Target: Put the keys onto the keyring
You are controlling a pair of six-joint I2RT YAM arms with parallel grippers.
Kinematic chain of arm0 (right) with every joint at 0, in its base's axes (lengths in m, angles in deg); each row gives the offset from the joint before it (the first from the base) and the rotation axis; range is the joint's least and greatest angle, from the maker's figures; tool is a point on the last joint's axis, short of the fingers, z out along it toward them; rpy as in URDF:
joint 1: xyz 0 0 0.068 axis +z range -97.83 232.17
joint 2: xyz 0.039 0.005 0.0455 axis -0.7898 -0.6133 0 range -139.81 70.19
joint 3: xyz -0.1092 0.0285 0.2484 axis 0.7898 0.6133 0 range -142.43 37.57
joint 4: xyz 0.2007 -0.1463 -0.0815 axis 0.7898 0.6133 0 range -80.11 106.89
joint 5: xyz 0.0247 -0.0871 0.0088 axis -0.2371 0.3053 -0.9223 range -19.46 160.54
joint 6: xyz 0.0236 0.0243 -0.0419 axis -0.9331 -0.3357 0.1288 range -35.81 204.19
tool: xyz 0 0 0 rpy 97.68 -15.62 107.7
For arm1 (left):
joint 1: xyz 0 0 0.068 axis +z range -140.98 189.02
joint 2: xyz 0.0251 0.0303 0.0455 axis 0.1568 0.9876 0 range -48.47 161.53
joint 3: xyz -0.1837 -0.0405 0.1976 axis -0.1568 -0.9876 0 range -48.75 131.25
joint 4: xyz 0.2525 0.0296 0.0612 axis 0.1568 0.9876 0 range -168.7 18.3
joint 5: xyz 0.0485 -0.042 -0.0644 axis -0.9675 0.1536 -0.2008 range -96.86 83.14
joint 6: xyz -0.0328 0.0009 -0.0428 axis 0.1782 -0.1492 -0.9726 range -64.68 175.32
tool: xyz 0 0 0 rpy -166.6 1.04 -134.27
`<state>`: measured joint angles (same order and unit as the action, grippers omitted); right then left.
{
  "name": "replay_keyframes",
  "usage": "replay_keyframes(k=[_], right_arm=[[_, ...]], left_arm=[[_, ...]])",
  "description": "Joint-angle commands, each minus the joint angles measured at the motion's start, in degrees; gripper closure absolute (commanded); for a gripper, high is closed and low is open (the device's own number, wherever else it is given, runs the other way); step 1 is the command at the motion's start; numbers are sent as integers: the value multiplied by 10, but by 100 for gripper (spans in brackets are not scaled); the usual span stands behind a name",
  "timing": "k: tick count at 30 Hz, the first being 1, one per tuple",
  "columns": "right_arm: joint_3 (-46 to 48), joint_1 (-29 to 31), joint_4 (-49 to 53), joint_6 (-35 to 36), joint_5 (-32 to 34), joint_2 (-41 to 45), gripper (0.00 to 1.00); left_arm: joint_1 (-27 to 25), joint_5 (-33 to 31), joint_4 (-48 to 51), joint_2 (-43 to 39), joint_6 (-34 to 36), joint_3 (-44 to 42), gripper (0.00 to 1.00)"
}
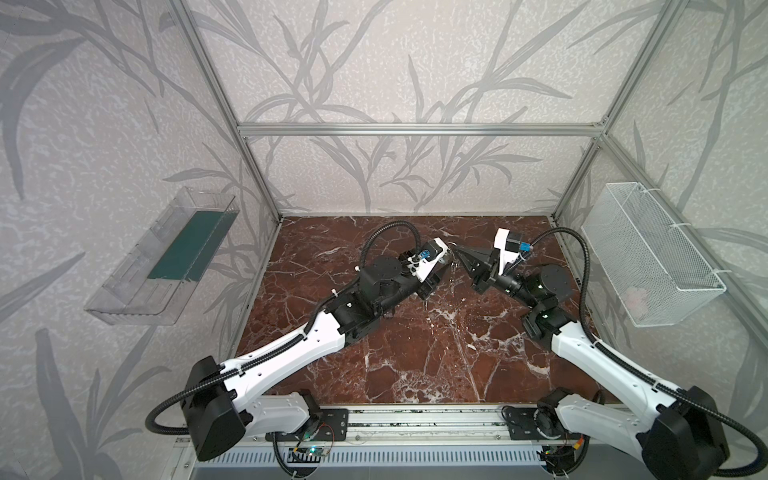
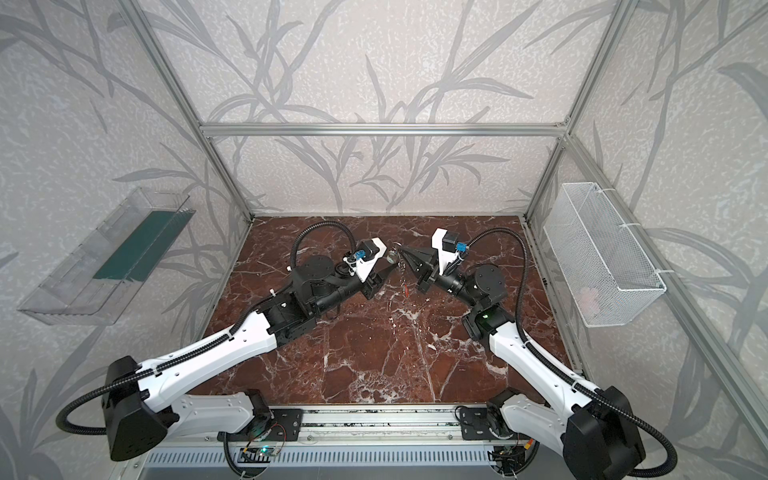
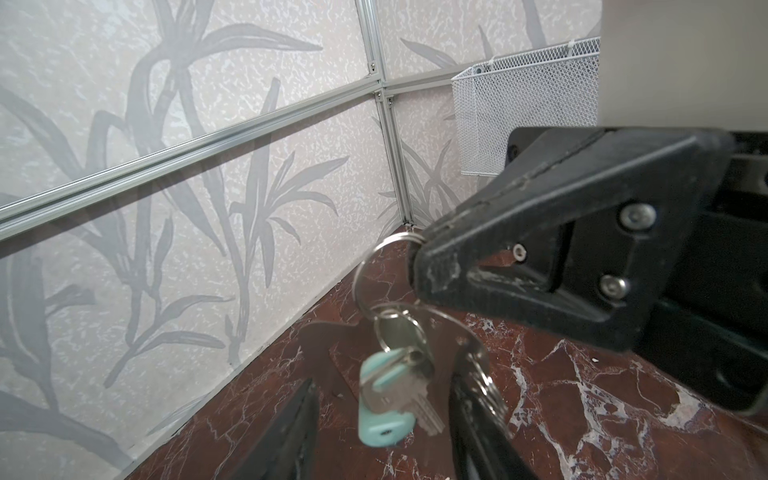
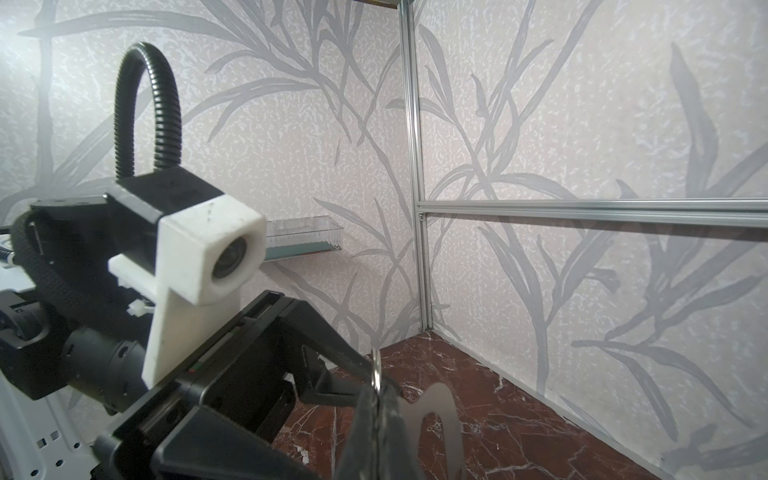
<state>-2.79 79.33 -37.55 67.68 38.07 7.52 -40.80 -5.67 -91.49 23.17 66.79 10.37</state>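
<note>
At the near edge of the marble table, we see two arms start from a rail and reach toward the far middle, where their tips almost meet. The left gripper comes in from the left with its fingers spread apart, gripping a flat grey plate by its edges. The keys dangle in the gap between them, and we cannot tell whether a finger brushes the bunch. The keys are silver, one with a mint-green tag, and they hang in the air from a wire ring. The right gripper, reaching in from the right, has its fingers pressed together on the ring's upper edge. Just beyond them, the flat grey plate with an oblong cut-out is held in the air. Farther off, a clear tray hangs on the left wall and a white mesh basket on the right wall.
</note>
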Motion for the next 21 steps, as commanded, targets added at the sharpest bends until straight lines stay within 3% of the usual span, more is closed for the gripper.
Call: replay_keyframes(k=[1, 8, 21], right_arm=[[-2, -2, -45, -11, -9, -2, 100], [-1, -2, -74, -31, -38, -12, 100], [1, -5, -79, -33, -59, -15, 100]], left_arm=[[-1, -11, -38, 10, -30, -4, 49], [-1, 15, -50, 15, -19, -7, 56], [5, 59, -17, -2, 25, -4, 89]])
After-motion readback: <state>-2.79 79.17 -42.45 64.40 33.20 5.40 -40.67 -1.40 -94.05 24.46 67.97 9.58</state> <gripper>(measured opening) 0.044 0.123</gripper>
